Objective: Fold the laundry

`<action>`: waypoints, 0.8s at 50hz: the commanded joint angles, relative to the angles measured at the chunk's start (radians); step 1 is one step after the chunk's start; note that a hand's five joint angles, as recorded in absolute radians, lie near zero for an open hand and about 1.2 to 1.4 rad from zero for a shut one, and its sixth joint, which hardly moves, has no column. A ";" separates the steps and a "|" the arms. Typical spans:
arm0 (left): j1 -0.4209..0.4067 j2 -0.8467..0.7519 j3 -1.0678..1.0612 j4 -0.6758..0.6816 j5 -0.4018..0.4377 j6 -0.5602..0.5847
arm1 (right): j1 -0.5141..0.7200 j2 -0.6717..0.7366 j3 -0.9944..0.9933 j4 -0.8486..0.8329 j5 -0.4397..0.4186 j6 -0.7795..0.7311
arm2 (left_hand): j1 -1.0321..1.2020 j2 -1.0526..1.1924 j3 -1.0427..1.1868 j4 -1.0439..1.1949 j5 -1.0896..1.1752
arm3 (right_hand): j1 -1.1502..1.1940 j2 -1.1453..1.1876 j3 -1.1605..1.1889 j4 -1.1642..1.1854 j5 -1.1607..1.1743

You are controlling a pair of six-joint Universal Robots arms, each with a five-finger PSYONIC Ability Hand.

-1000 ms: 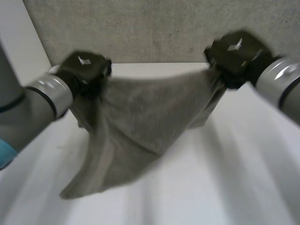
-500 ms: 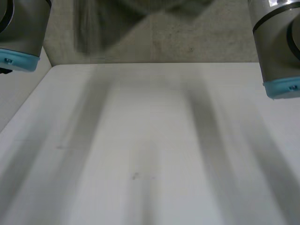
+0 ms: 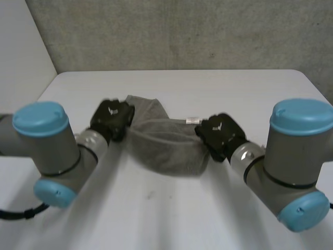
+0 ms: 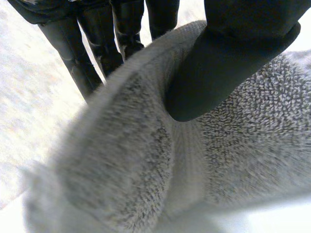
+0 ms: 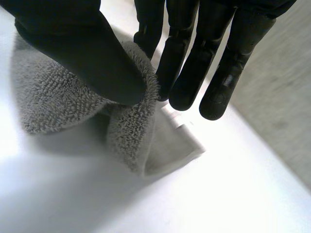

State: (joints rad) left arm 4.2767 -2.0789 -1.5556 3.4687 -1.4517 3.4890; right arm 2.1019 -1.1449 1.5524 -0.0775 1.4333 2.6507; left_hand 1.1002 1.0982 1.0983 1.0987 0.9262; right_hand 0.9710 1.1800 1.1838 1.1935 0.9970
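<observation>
The grey towel (image 3: 166, 151) lies bunched on the white bench (image 3: 171, 219) between the left hand (image 3: 112, 119) and the right hand (image 3: 221, 135), each pinching one end with thumb and fingers (image 5: 181, 73), so the robot seems to be laying it down and should next let go gently.

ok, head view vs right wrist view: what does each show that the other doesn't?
Head view, not the wrist: both arms, the left robot hand at the towel's left end, and the towel slack between the two hands. Right wrist view, not the head: the thumb pinching a towel fold against the fingers, with a flat hem corner by the fingertips. Both: the right robot hand on the grey towel, over the white table.
</observation>
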 commanded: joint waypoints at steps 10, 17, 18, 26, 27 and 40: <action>-0.029 0.178 -0.187 -0.017 0.004 0.209 | -0.003 -0.041 0.048 -0.004 -0.010 -0.005 | -0.552 -0.550 -0.550 -0.551 -0.553 | 0.425 0.216 0.213 0.203 0.225; -0.041 0.192 -0.204 -0.017 -0.001 0.206 | -0.003 -0.041 0.051 -0.005 -0.010 -0.003 | -0.534 -0.532 -0.532 -0.533 -0.535 | 0.425 0.216 0.213 0.203 0.225; -0.049 0.192 -0.210 -0.014 -0.001 0.205 | -0.003 -0.039 0.052 -0.008 -0.010 -0.003 | -0.534 -0.532 -0.532 -0.533 -0.535 | 0.425 0.216 0.213 0.203 0.225; -0.075 0.142 -0.205 -0.010 -0.004 0.196 | -0.002 -0.027 0.060 -0.015 -0.007 -0.003 | -0.467 -0.465 -0.465 -0.465 -0.467 | 0.425 0.216 0.213 0.203 0.225; -0.080 0.125 -0.199 -0.010 -0.004 0.180 | -0.002 -0.023 0.063 -0.016 -0.007 -0.003 | -0.415 -0.413 -0.413 -0.413 -0.415 | 0.425 0.216 0.213 0.203 0.225; -0.101 0.013 -0.118 -0.025 -0.130 0.004 | 0.000 0.019 0.067 -0.018 -0.007 -0.008 | -0.382 -0.380 -0.380 -0.380 -0.382 | 0.425 0.216 0.213 0.203 0.225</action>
State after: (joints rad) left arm 4.1789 -2.0193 -1.7027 3.4584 -1.5356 3.5404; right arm 2.1008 -1.1380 1.6192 -0.0941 1.4267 2.6450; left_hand 0.6238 0.6242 0.6250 0.6240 0.4484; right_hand 0.9710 1.1800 1.1838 1.1935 0.9973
